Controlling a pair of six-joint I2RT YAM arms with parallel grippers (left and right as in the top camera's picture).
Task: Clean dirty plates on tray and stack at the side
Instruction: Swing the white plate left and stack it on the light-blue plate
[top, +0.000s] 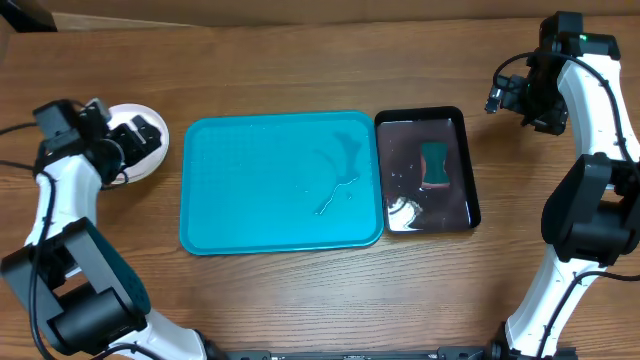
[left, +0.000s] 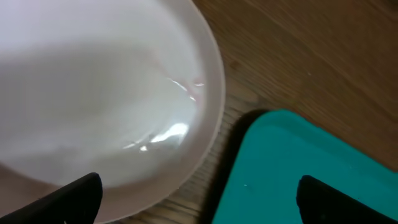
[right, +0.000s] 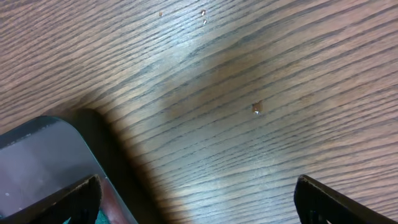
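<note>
The tray (top: 280, 185) is bare; the plates (left: 93, 81), seemingly all three, sit stacked beside it on the table (top: 300, 60). Left claw (left: 199, 194) above them and right claw (right: 198, 198) both gape, released. Stacking looks done; next, lift clear.

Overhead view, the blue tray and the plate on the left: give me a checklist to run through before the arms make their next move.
1. Turquoise tray free of plates: ok, only wet streaks on it.
2. White plate set on the table left of the tray: ok.
3. Other plates stacked under it: cannot tell, only one plate shows.
4. Plate wiped clean: cannot tell, glare and blur hide its surface.
5. Left gripper open, holding nothing: ok.
6. Right gripper open over bare table by the black tray, sponge lying in that tray: ok.
</note>
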